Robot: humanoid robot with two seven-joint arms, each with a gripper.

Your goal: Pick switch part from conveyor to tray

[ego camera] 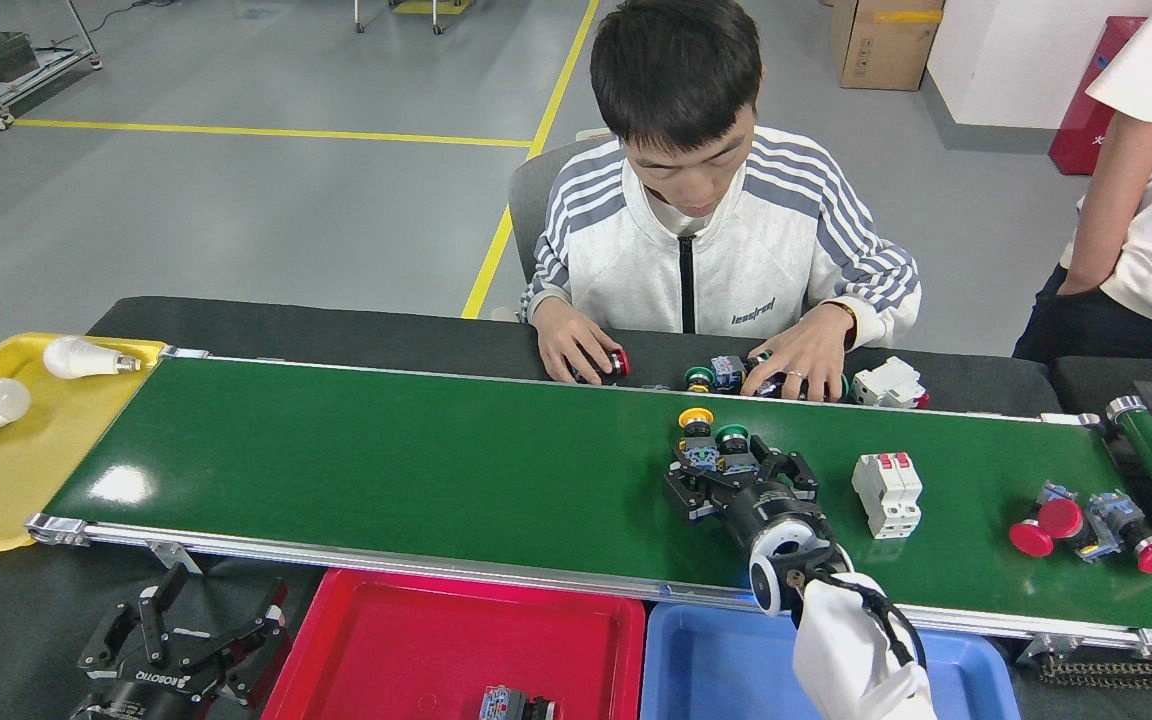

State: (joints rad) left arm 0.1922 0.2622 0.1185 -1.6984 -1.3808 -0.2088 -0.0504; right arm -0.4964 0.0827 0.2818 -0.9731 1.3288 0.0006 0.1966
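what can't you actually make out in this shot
- Head view: whether the right gripper has closed on the green-capped switch; its fingers hide the body.
- Head view: the part in the red tray, cut off by the bottom edge.
- Head view: the parts under the person's hands.
- Head view: the left gripper is dark and partly cut off.

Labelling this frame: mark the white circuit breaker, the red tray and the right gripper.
white circuit breaker (887,493), head view, middle of its white body.
red tray (416,640), head view, bare floor.
right gripper (732,470), head view, midway between fingertips.
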